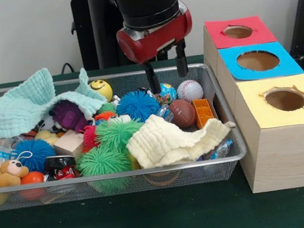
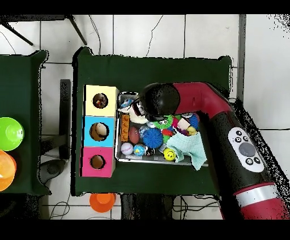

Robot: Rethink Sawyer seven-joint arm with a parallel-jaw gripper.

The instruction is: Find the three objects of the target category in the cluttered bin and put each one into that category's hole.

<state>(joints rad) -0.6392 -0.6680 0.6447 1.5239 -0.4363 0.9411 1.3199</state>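
A: Where is the claw (image 1: 166, 70)?

B: Above the near right part of the bin (image 1: 235, 156), its 2 dark fingers (image 1: 152, 79) apart with nothing between them. The tips hang well above the cream cloth. A baseball (image 1: 189, 90) sits farther back.

A: And the printed fabric bundles?

B: I cannot pick any out for sure. A mint cloth (image 1: 26, 105) drapes the left rear of the clutter, and a cream cloth (image 1: 171, 141) lies at the front right, hanging over the rim.

A: Where is the hole?

B: The hole (image 1: 285, 98) with the yellow surround tops the nearest wooden box (image 1: 285, 153), right of the bin on the green surface (image 1: 158, 223). The blue-surround hole (image 1: 257, 61) is behind it and the red-surround hole (image 1: 238, 31) farthest back.

A: From overhead?

B: The arm (image 2: 226, 121) covers much of the bin (image 2: 120, 155); the yellow box (image 2: 101, 100) is at the row's top.
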